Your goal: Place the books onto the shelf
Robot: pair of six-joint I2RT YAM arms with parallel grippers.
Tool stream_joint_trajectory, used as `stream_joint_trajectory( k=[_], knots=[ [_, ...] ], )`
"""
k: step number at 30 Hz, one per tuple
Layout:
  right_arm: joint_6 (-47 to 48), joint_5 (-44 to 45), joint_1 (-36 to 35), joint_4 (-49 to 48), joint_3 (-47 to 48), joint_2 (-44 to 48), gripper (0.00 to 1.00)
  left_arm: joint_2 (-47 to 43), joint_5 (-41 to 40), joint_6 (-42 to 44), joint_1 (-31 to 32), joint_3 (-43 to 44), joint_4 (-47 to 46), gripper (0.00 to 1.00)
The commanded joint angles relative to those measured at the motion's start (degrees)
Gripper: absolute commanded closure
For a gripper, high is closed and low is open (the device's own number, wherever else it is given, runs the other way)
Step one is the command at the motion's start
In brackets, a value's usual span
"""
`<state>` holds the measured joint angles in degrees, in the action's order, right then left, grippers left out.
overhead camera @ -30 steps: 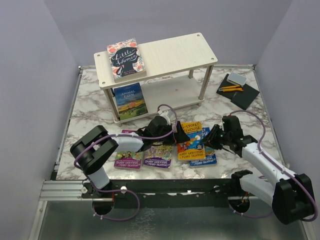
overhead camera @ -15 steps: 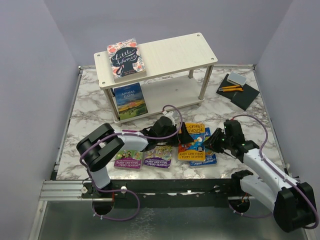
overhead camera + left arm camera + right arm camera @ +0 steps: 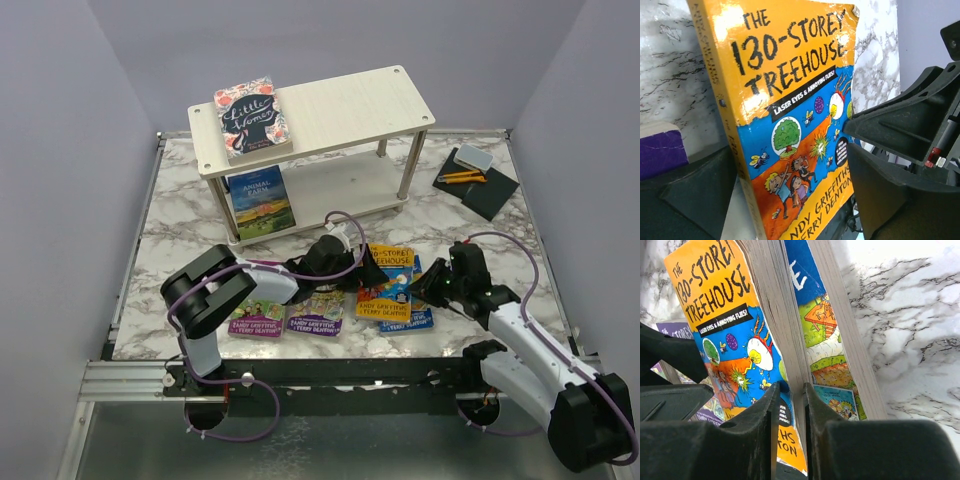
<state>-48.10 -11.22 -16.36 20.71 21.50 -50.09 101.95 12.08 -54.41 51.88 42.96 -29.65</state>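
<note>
Left arm has swung its elbow rightward and edged in over the last sec, while the right fingers (image 3: 757, 432) have narrowed. They now pinch the page edge of the orange Treehouse book (image 3: 720, 325), that side riding above the blue book (image 3: 815, 325) under it. Left fingers (image 3: 900, 145) are spread wide w/ the same orange book between the 2, spine toward 1 finger and page edge toward the other. They don't seem to touch it, though the wrist view is too close to be sure. From above, the book sits at the front-centre of the worktop (image 3: 190, 225) between both arms, its long axis running approx. away from the bases toward the shelf (image 3: 345, 105), which stands well apart, back and left. So the coming grab is prob. across the book's short width, and the left arm is the nearer 1 to the shelf. Little Women (image 3: 250, 118) lies on the top board and Animal Farm (image 3: 260, 200) sits on the lower.
</note>
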Motion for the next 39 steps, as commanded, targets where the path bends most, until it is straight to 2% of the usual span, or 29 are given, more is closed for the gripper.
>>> stream_joint_trajectory(
  k=[1, 8, 14, 19, 20, 23, 25, 26, 28, 32, 35, 39],
  knots=[
    [-0.59, 1.04, 0.07, 2.89, -2.13, 0.55, 0.78, 6.05, 2.65, -1.23, 1.21, -5.34, 8.52, 0.17],
    [-0.62, 2.37, 0.02, 4.35, -2.63, 2.09, 0.79, 4.74, 3.41, -1.18, 1.21, -5.89, 8.26, 0.39],
    [-0.77, 2.02, 0.10, 4.90, -3.19, 3.16, 0.79, 2.41, 3.55, -1.43, 1.22, -6.18, 8.03, 0.69],
    [-1.20, 0.68, 0.06, 4.29, -4.19, 4.25, 0.80, -0.13, 3.98, -2.00, 1.21, -5.57, 7.94, 0.91],
    [-1.25, 0.47, 0.07, 4.26, -4.33, 4.24, 0.80, -0.69, 4.07, -2.03, 1.21, -5.41, 7.94, 0.92],
    [-1.80, -0.41, 0.09, 3.14, -4.97, 4.30, 0.81, -1.80, 4.39, -2.43, 1.21, -4.82, 7.90, 0.91],
    [-2.08, -1.80, 0.08, 1.59, -5.35, 3.97, 0.82, -2.16, 5.23, -2.72, 1.22, -4.36, 7.60, 0.86],
    [-2.27, -2.46, 0.08, 0.77, -5.59, 3.68, 0.82, -2.33, 5.56, -2.75, 1.25, -4.11, 7.55, 0.81],
    [-2.96, -3.66, 0.02, -0.88, -6.03, 3.36, 0.83, -2.89, 5.97, -2.59, 1.22, -3.27, 7.50, 0.66],
    [-3.69, -5.19, 0.02, -2.78, -6.93, 3.64, 0.85, -3.82, 6.05, -2.56, 1.21, -2.52, 7.50, 0.48],
    [-3.97, -5.79, 0.08, -3.50, -7.13, 3.59, 0.85, -4.24, 6.16, -3.04, 1.21, -2.57, 7.23, 0.42],
    [-4.49, -6.63, 0.09, -4.87, -7.49, 2.95, 0.87, -4.75, 6.75, -4.04, 1.25, -2.72, 5.49, 0.41]
  ],
)
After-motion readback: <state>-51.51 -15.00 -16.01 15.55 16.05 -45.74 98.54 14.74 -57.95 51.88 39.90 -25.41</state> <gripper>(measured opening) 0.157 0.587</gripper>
